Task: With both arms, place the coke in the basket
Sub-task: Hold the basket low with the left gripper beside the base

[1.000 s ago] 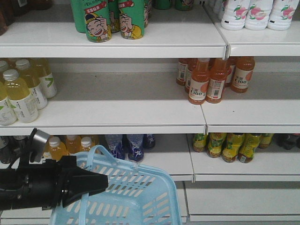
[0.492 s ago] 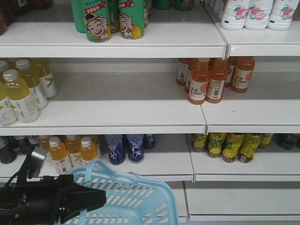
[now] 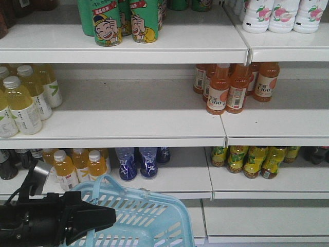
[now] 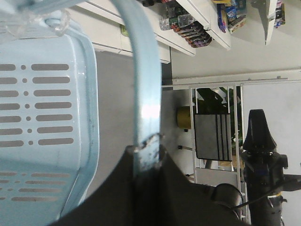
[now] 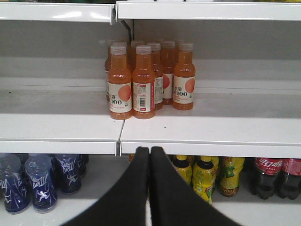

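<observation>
Basket point(image 3: 154, 218): one, in left pincer point(image 3: 112, 216)

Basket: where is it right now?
Front view, lower left: the basket hangs just below the dark blue bottles, with its handle pinched in the left gripper.

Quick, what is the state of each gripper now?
Left gripper: closed on the basket handle.
Right gripper: closed, holding nothing.
</observation>
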### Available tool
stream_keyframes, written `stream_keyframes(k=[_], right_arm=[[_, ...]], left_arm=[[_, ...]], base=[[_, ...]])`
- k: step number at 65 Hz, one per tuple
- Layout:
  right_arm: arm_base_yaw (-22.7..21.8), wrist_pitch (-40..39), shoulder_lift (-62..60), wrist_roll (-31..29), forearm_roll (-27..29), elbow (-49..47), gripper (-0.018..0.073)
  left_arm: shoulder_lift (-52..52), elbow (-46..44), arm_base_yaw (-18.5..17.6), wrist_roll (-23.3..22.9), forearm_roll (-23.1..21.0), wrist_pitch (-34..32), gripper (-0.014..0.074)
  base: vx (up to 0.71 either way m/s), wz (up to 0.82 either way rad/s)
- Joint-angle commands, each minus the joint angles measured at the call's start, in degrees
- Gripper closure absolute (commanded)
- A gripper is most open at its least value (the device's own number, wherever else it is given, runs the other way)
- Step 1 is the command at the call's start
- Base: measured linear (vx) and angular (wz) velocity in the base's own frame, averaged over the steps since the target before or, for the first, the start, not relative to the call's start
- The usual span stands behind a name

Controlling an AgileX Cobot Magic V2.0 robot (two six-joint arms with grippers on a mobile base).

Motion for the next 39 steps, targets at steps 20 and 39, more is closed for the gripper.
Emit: stream_keyframes(k=[20,39], right_arm=[[-0.01,-4.12,-1.03,-0.30,-0.18,0.62,0.0569],[-0.01,-4.12,-1.03,-0.30,-0.18,0.62,0.0569]], left_arm=[[-1.41,-1.26,-0.16,0.53,-5.84,3.98,0.0603],[-1.41,-1.26,-0.16,0.53,-5.84,3.98,0.0603]], base=[[0.00,0.00],[0.00,-0.02]])
